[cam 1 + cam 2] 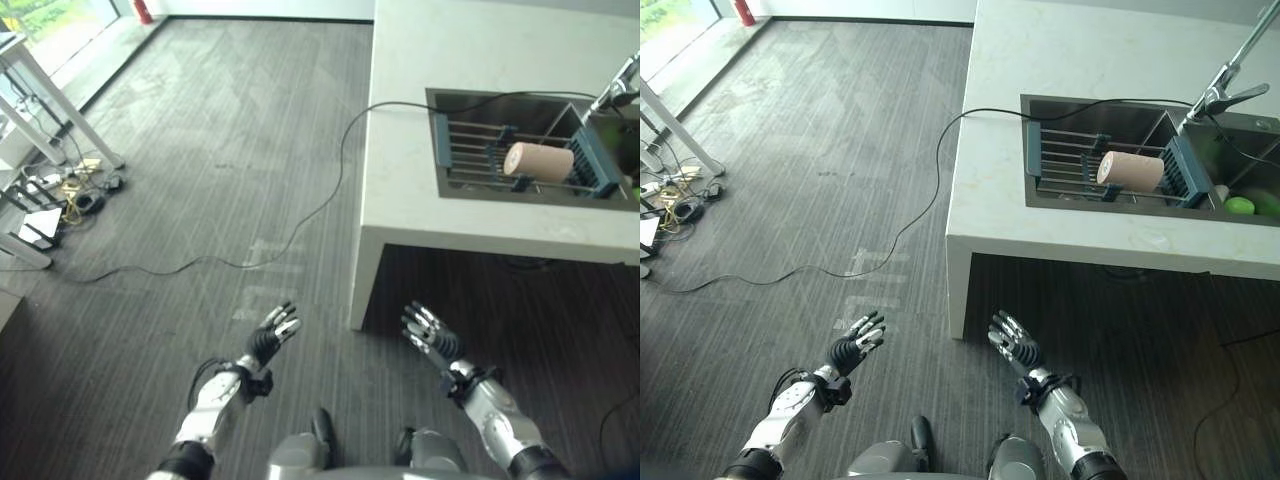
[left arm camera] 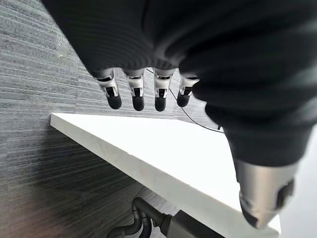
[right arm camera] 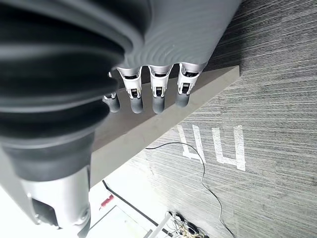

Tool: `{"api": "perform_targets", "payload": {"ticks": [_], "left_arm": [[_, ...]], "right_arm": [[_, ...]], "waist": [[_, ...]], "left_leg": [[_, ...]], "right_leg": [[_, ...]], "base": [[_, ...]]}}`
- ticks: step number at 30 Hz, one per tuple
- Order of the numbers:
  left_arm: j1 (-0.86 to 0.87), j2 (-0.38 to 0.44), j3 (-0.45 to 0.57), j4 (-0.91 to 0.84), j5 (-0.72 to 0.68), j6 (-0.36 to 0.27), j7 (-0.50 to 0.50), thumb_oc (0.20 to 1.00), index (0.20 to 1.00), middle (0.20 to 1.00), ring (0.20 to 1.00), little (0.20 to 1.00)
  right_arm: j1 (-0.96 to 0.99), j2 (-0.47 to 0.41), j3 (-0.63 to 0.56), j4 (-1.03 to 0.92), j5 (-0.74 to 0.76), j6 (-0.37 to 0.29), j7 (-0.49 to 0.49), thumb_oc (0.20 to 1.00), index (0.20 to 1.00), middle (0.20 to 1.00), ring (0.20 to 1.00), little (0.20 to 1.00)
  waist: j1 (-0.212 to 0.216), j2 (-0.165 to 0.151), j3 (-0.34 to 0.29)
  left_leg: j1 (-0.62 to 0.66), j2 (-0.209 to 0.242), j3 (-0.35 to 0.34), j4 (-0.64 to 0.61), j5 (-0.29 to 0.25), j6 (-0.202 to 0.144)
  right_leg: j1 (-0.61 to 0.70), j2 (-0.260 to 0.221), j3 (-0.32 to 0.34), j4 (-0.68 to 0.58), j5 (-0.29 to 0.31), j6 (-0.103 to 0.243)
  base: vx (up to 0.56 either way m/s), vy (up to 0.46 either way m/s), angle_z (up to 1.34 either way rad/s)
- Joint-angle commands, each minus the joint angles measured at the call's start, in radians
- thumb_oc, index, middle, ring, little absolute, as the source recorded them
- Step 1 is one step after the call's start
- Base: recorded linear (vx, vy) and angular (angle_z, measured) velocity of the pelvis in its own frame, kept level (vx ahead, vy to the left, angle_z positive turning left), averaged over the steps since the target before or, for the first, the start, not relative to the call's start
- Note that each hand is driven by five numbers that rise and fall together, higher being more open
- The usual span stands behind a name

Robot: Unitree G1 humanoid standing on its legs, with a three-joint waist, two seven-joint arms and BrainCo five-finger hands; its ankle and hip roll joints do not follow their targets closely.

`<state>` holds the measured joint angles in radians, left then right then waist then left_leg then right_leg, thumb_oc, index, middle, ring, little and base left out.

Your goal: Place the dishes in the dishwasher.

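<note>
A beige cup (image 1: 538, 161) lies on its side on a blue-ended wire rack (image 1: 480, 147) set in the sink (image 1: 436, 140) of a white counter (image 1: 470, 60). Green items (image 1: 1240, 205) sit in the sink's right part. My left hand (image 1: 272, 335) hangs low over the floor, fingers straight, holding nothing. My right hand (image 1: 428, 330) is beside it near the counter's front corner, also open and empty. Both hands are well below and short of the sink.
A faucet (image 1: 1225, 85) stands at the sink's right. A black cable (image 1: 330, 190) runs from the sink down across the grey floor. White table legs and a tangle of cords (image 1: 60, 185) sit at the far left.
</note>
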<state>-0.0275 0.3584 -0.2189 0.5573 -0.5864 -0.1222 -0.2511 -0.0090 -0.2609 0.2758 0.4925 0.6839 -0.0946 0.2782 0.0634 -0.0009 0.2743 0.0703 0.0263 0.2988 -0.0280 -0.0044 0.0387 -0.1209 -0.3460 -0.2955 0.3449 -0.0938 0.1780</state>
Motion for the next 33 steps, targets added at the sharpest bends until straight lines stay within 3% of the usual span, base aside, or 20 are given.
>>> {"api": "perform_targets", "payload": {"ticks": [1, 4, 6, 8, 9, 12, 15, 16, 18, 19, 21, 24, 29, 31, 33], "left_arm": [[-0.004, 0.013, -0.018, -0.049, 0.008, -0.056, -0.02, 1.0, 1.0, 1.0, 1.0, 1.0], [-0.004, 0.014, -0.014, -0.045, -0.004, -0.05, -0.003, 1.0, 1.0, 1.0, 1.0, 1.0], [-0.002, 0.003, -0.012, -0.038, -0.042, -0.056, 0.019, 1.0, 1.0, 1.0, 1.0, 1.0], [0.007, -0.008, -0.014, -0.045, -0.084, -0.06, 0.019, 1.0, 1.0, 1.0, 1.0, 1.0], [0.03, -0.03, -0.023, -0.045, -0.051, -0.073, 0.021, 1.0, 1.0, 1.0, 1.0, 1.0], [0.027, -0.047, -0.038, -0.054, -0.055, -0.081, 0.03, 1.0, 1.0, 1.0, 1.0, 1.0], [0.032, -0.057, -0.031, -0.071, -0.087, -0.07, 0.042, 1.0, 1.0, 1.0, 1.0, 1.0], [0.044, -0.056, -0.031, -0.072, -0.082, -0.065, 0.039, 1.0, 1.0, 1.0, 1.0, 1.0], [0.062, -0.061, -0.041, -0.077, -0.074, -0.067, 0.045, 1.0, 1.0, 1.0, 1.0, 1.0], [0.066, -0.064, -0.044, -0.076, -0.073, -0.069, 0.044, 1.0, 1.0, 1.0, 1.0, 1.0], [0.064, -0.068, -0.041, -0.075, -0.077, -0.064, 0.031, 1.0, 1.0, 1.0, 1.0, 1.0], [0.053, -0.069, -0.033, -0.066, -0.069, -0.055, 0.024, 1.0, 1.0, 1.0, 1.0, 1.0], [0.034, -0.043, -0.029, -0.049, -0.069, -0.061, 0.002, 1.0, 1.0, 1.0, 1.0, 1.0], [0.039, -0.031, -0.018, -0.059, -0.05, -0.052, -0.011, 1.0, 1.0, 1.0, 1.0, 1.0], [0.037, -0.023, -0.013, -0.069, -0.012, -0.034, -0.02, 1.0, 1.0, 1.0, 1.0, 1.0]], "right_arm": [[-0.01, 0.012, -0.009, -0.072, -0.031, -0.036, 0.032, 1.0, 1.0, 1.0, 1.0, 1.0], [-0.034, 0.004, 0.008, -0.066, -0.035, -0.007, 0.051, 1.0, 1.0, 1.0, 1.0, 1.0], [-0.06, -0.016, 0.035, -0.075, -0.04, 0.022, 0.043, 1.0, 1.0, 1.0, 1.0, 1.0], [-0.083, -0.031, 0.065, -0.083, -0.029, 0.05, 0.032, 1.0, 1.0, 1.0, 1.0, 1.0], [-0.081, -0.05, 0.075, -0.085, -0.04, 0.088, 0.035, 1.0, 1.0, 1.0, 1.0, 1.0], [-0.063, -0.063, 0.071, -0.088, -0.032, 0.089, 0.046, 1.0, 1.0, 1.0, 1.0, 1.0], [-0.034, -0.068, 0.058, -0.079, -0.077, 0.094, 0.092, 1.0, 1.0, 1.0, 1.0, 1.0], [-0.033, -0.071, 0.056, -0.06, -0.084, 0.089, 0.101, 1.0, 1.0, 1.0, 1.0, 1.0], [-0.039, -0.073, 0.062, -0.042, -0.069, 0.076, 0.092, 1.0, 1.0, 1.0, 1.0, 1.0], [-0.039, -0.074, 0.063, -0.04, -0.065, 0.069, 0.09, 1.0, 1.0, 1.0, 1.0, 1.0], [-0.024, -0.067, 0.066, -0.057, -0.074, 0.05, 0.071, 1.0, 1.0, 1.0, 1.0, 1.0], [-0.02, -0.063, 0.068, -0.066, -0.081, 0.039, 0.061, 1.0, 1.0, 1.0, 1.0, 1.0], [-0.019, -0.057, 0.076, -0.067, -0.07, 0.035, 0.05, 1.0, 1.0, 1.0, 1.0, 1.0], [-0.018, -0.051, 0.07, -0.057, -0.064, 0.03, 0.044, 1.0, 1.0, 1.0, 1.0, 1.0], [-0.01, -0.039, 0.066, -0.068, -0.041, 0.015, 0.043, 1.0, 1.0, 1.0, 1.0, 1.0]], "waist": [[0.0, 0.004, -0.037], [0.011, 0.002, -0.043], [0.009, -0.003, -0.047], [-0.005, -0.007, -0.05], [-0.021, -0.003, -0.049], [-0.039, 0.007, -0.038], [-0.046, 0.017, -0.028], [-0.03, 0.022, -0.032], [-0.001, 0.036, -0.036], [0.005, 0.042, -0.039], [0.01, 0.056, -0.035], [0.007, 0.047, -0.041], [0.029, 0.043, -0.06], [0.052, 0.041, -0.056], [0.061, 0.036, -0.053]], "left_leg": [[0.008, 0.028, -0.079, 0.077, -0.07, -0.024], [0.001, 0.114, -0.08, 0.117, -0.061, -0.079], [0.0, 0.169, -0.066, 0.136, -0.046, -0.108], [0.005, 0.212, -0.054, 0.162, -0.048, -0.127], [-0.04, 0.273, -0.031, 0.299, -0.003, -0.15], [-0.114, 0.328, 0.016, 0.433, 0.072, -0.176], [-0.149, 0.261, 0.001, 0.443, 0.056, -0.161], [-0.146, 0.176, -0.049, 0.337, 0.066, -0.138], [-0.158, 0.125, -0.148, 0.219, 0.116, -0.153], [-0.169, 0.12, -0.161, 0.184, 0.135, -0.158], [-0.193, 0.129, -0.123, 0.12, 0.173, -0.171], [-0.167, 0.133, -0.088, 0.087, 0.13, -0.174], [-0.127, 0.096, -0.095, 0.075, 0.07, -0.125], [-0.128, 0.069, -0.115, 0.096, 0.04, -0.098], [-0.125, 0.04, -0.123, 0.098, 0.022, -0.06]], "right_leg": [[0.075, -0.008, 0.036, -0.166, 0.225, 0.028], [0.105, -0.006, 0.001, -0.197, 0.158, 0.04], [0.094, 0.024, -0.012, -0.193, 0.131, 0.026], [0.067, 0.058, 0.002, -0.167, 0.098, -0.006], [0.081, 0.107, -0.005, -0.144, 0.043, -0.055], [0.106, 0.138, -0.048, -0.151, 0.018, -0.1], [0.118, 0.152, -0.058, -0.164, 0.015, -0.105], [0.112, 0.169, -0.039, -0.19, 0.043, -0.103], [0.125, 0.197, -0.006, -0.222, 0.047, -0.099], [0.129, 0.204, -0.003, -0.231, 0.047, -0.099], [0.155, 0.205, -0.023, -0.239, 0.031, -0.1], [0.17, 0.182, -0.048, -0.231, 0.012, -0.086], [0.15, 0.149, -0.085, -0.179, 0.009, -0.074], [0.146, 0.147, -0.084, -0.107, -0.024, -0.076], [0.107, 0.149, -0.066, 0.027, -0.016, -0.06]], "base": [[0.27, -0.544, 0.12], [0.27, -0.568, 0.02], [0.22, -0.495, -0.13], [0.3, -0.484, -0.34], [0.32, -0.452, -0.55], [0.19, -0.296, -0.13], [0.17, -0.086, 0.12], [0.19, 0.093, 0.02], [0.23, 0.141, -0.29], [0.19, 0.153, -0.43], [0.19, 0.179, -0.27], [0.08, 0.141, -0.04], [0.06, 0.236, -0.04], [0.1, 0.23, 0.0], [0.06, 0.157, -0.13]]}}
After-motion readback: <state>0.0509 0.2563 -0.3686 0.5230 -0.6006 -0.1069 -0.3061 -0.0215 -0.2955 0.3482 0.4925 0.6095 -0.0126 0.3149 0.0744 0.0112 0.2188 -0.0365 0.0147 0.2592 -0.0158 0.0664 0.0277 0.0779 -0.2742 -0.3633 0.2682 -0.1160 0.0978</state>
